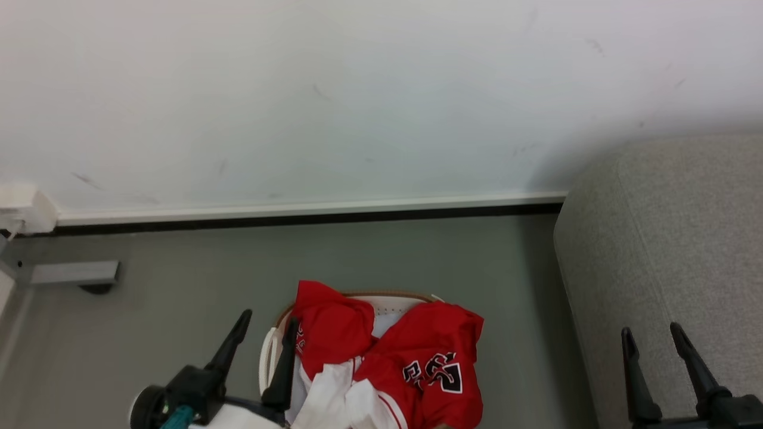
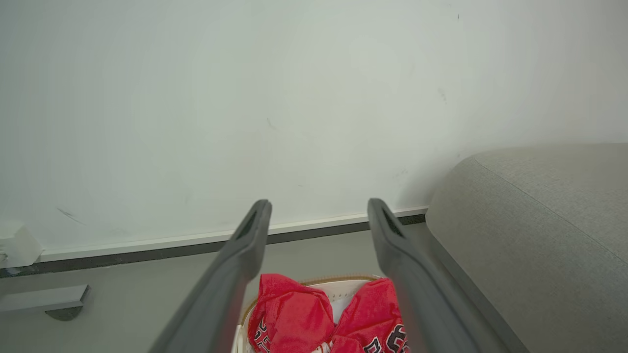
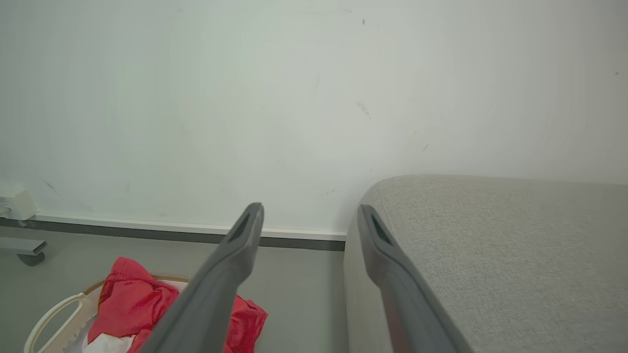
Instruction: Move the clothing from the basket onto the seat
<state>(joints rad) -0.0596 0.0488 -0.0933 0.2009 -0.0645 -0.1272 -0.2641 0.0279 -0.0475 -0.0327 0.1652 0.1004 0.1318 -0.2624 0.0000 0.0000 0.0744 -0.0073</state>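
Note:
Red jerseys (image 1: 390, 357) with black-and-white lettering and white panels are heaped in the white basket (image 1: 390, 305), whose brown rim and white side handle (image 1: 266, 357) show on the floor. The clothing (image 2: 294, 314) (image 3: 130, 301) spills over the rim. My left gripper (image 1: 269, 322) (image 2: 319, 208) is open, empty, at the basket's left edge above the handle. The grey seat (image 1: 673, 250) (image 2: 535, 230) (image 3: 490, 255) stands to the right. My right gripper (image 1: 653, 335) (image 3: 310, 211) is open and empty in front of the seat's side.
A white wall with a white and black skirting strip (image 1: 310, 211) runs behind the basket. A grey foot or bracket (image 1: 74, 273) and a white box (image 1: 21, 208) sit at the far left. Grey floor (image 1: 518, 280) lies between basket and seat.

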